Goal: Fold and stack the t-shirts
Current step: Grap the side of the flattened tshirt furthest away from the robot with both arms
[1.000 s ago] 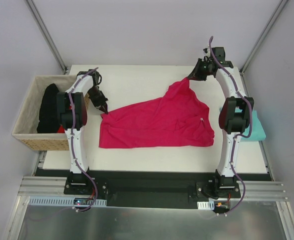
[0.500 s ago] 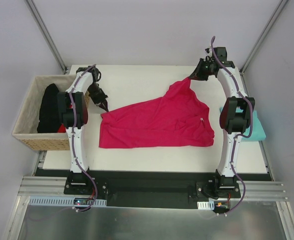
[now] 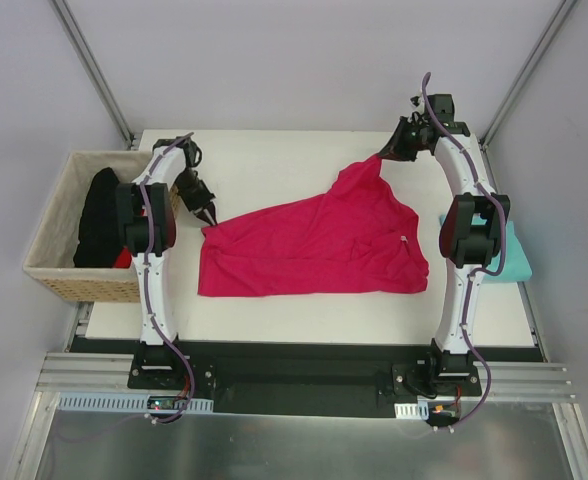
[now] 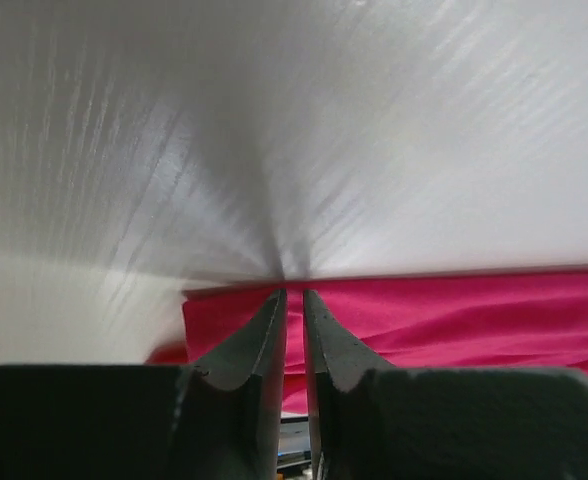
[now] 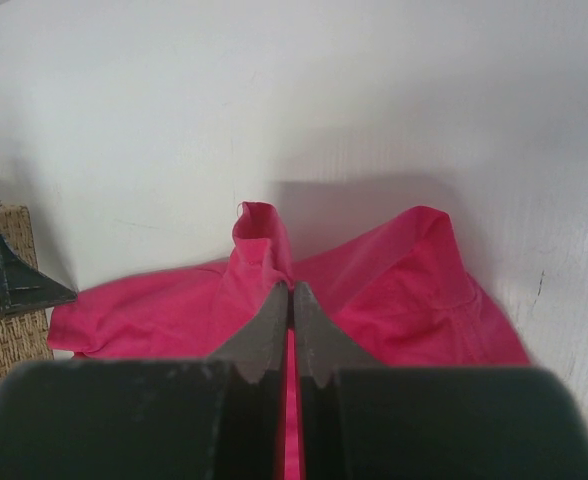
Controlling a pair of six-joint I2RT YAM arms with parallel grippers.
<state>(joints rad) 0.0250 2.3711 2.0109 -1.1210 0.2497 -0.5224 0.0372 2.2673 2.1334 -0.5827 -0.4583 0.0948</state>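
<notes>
While right fingers (image 5: 280, 318) pinch the t-shirt (image 3: 314, 245), left fingers (image 4: 272, 328) are at its edge.

One pink t-shirt (image 3: 314, 250), one teal t-shirt (image 3: 519, 262), one basket (image 3: 74, 285).

Bare table (image 3: 274, 160) beyond crimson shirt (image 3: 314, 250)

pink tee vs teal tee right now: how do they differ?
Pose: the pink t-shirt lies spread and rumpled across the middle of the table; the teal t-shirt sits at its right edge, mostly hidden behind the right arm.
Handling: the pink one's far corner is pinched and lifted by the right tool; no tool touches the teal one.
Footprint: the pink one shows far more cloth than the teal one's visible strip.
Shared: both rest on the table.
</notes>
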